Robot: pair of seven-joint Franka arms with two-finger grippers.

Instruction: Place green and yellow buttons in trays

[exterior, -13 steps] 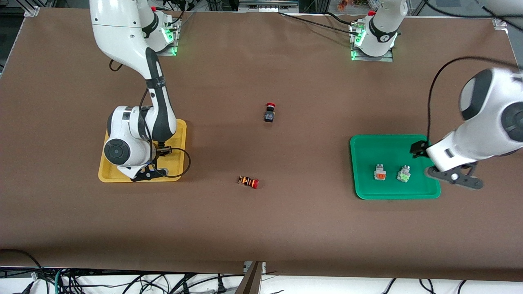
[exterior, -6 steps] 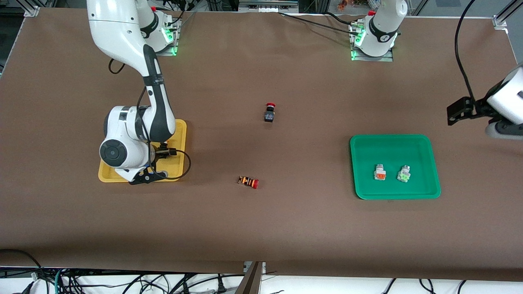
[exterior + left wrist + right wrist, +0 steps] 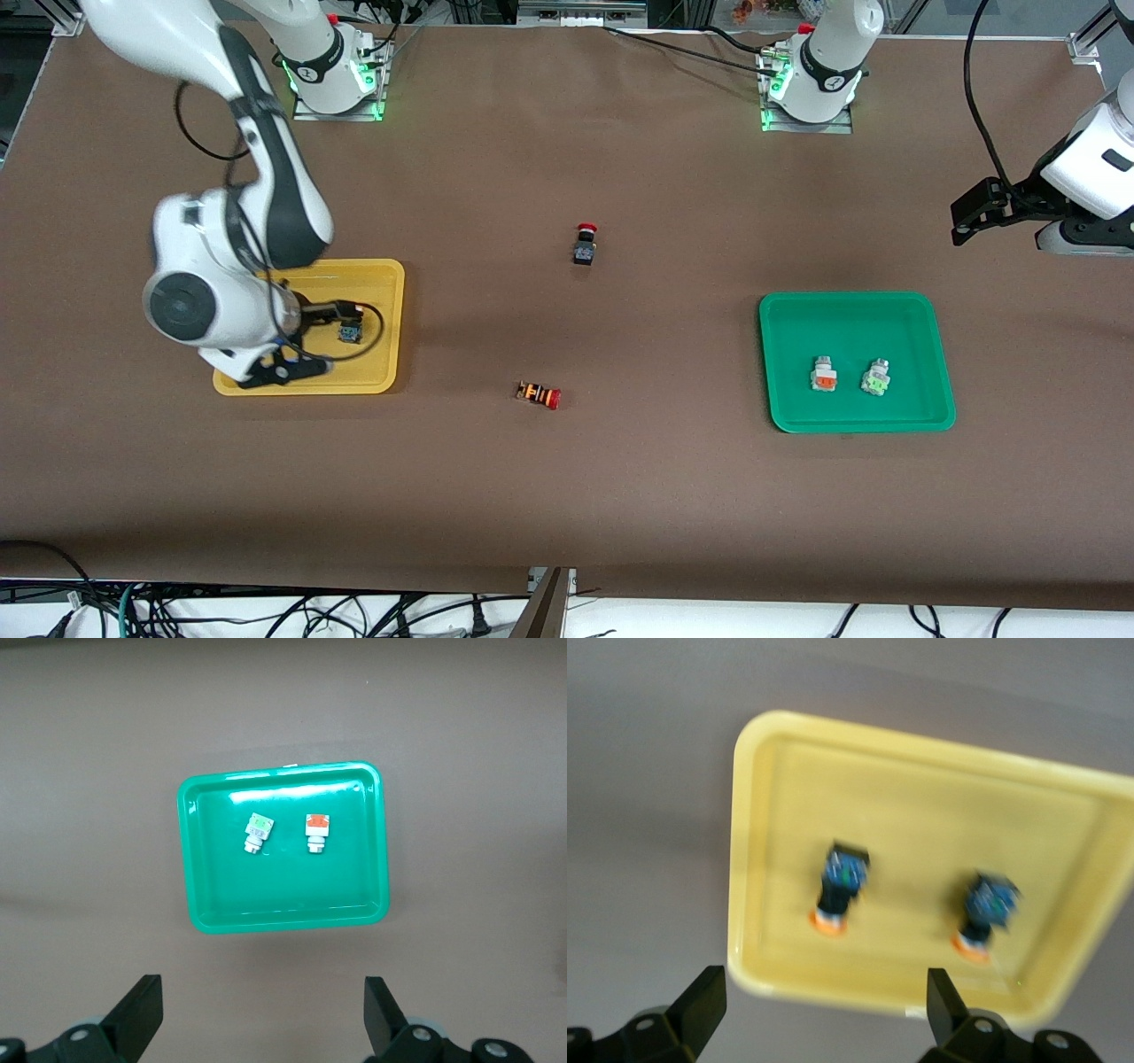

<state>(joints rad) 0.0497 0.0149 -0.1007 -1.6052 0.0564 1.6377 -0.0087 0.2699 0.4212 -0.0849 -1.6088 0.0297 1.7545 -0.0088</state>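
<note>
The yellow tray [image 3: 383, 292] lies at the right arm's end of the table. It holds two black switches with orange caps and blue bases [image 3: 840, 886] [image 3: 985, 912]. One of them shows in the front view [image 3: 351, 333]; the arm hides the other there. My right gripper [image 3: 824, 1010] is open and empty, up over the tray's edge, and also shows in the front view [image 3: 279, 370]. The green tray [image 3: 850, 319] holds the orange-faced switch [image 3: 824, 376] and the green-faced switch [image 3: 875, 379]. My left gripper [image 3: 261, 1019] is open and empty, high up beside the green tray [image 3: 283, 904].
A black switch with a red cap [image 3: 585, 244] stands mid-table. A red-capped switch with an orange-striped body [image 3: 539, 394] lies nearer the front camera. The left arm's hand [image 3: 1076, 237] hangs at the table's edge.
The right arm rose and swung toward its end of the table, uncovering a switch in the yellow tray. The left arm lifted off the green tray toward the table's edge.
</note>
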